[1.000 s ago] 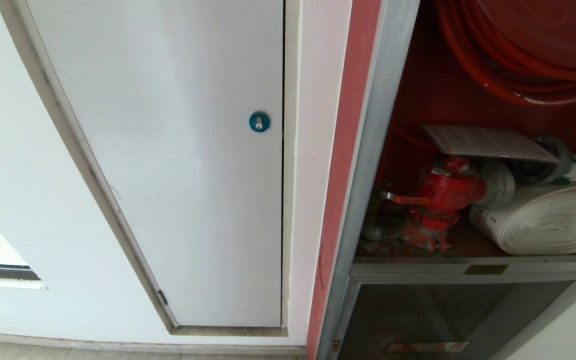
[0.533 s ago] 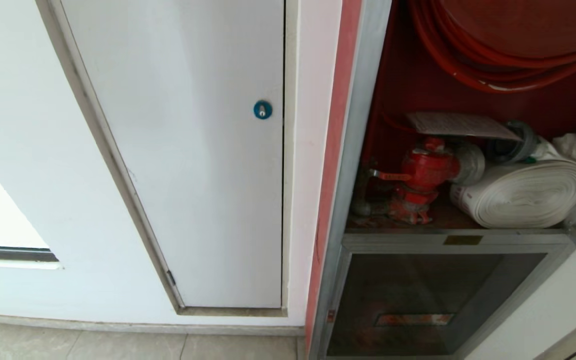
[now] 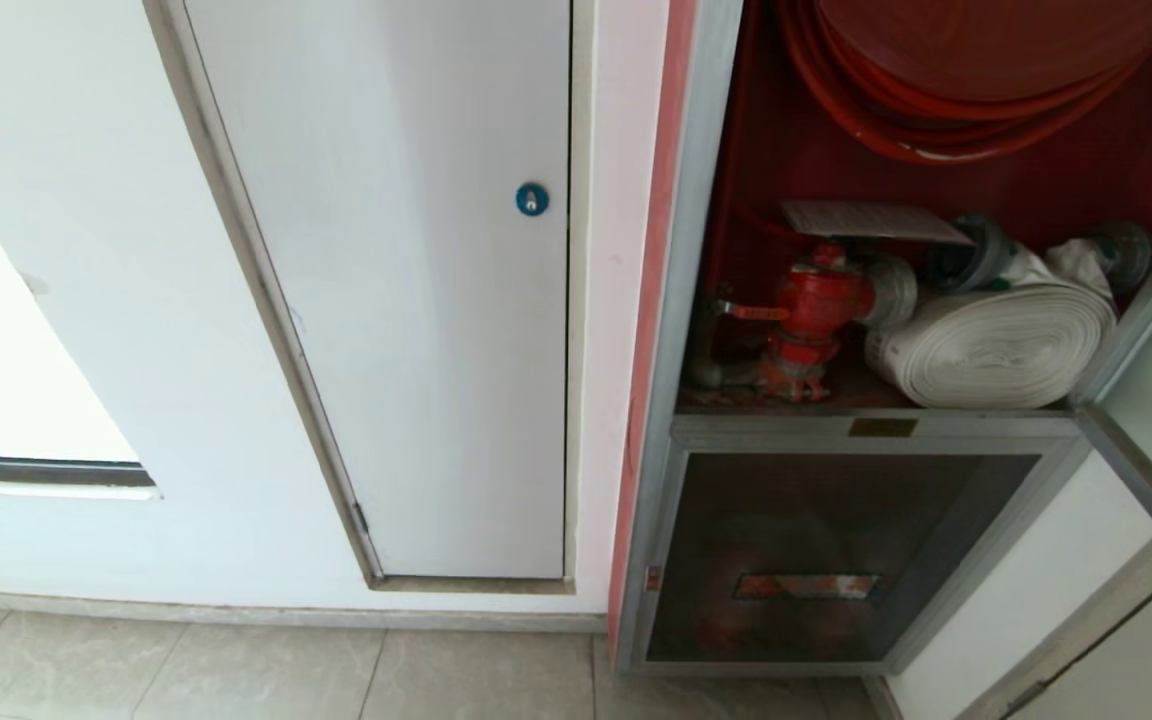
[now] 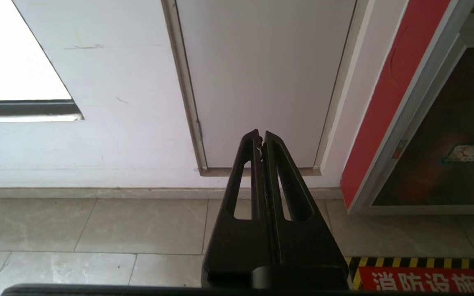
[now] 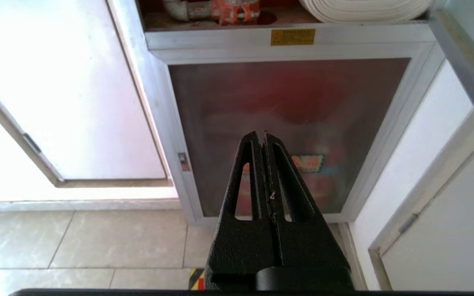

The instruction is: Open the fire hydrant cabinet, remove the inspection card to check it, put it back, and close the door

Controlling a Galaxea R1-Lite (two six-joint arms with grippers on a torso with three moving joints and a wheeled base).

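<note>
On your far left is a bright pane (image 3: 6, 330) set in the white wall (image 3: 116, 300). Next comes the plain white panel (image 3: 416, 330) with its small blue round lock (image 3: 532, 199), standing flush in its frame above the tiled floor (image 3: 236, 670). Your left gripper (image 4: 261, 137) shows only in its wrist view: pressed fully together, holding nothing, pointing at the foot of that panel. Right of the panel is a red strip (image 3: 651, 300), then the silver frame of the fire hydrant cabinet (image 3: 701, 200). The cabinet stands open. Inside, red hose (image 3: 936, 110) coils at the top; below it the inspection card (image 3: 871, 220) lies flat on top of the red valve (image 3: 811, 305), with the white hose roll (image 3: 996, 345) just beside the valve on the cabinet's shelf. Beneath the shelf is a shorter dark glass panel (image 3: 836, 540) with a red label (image 3: 806, 586). Your right gripper (image 5: 263, 137) is likewise pinched together and empty, aimed at that lower panel. At your far right the door (image 3: 1151, 400) is swung out, with only its frame edge and part of the glass in sight.
</note>
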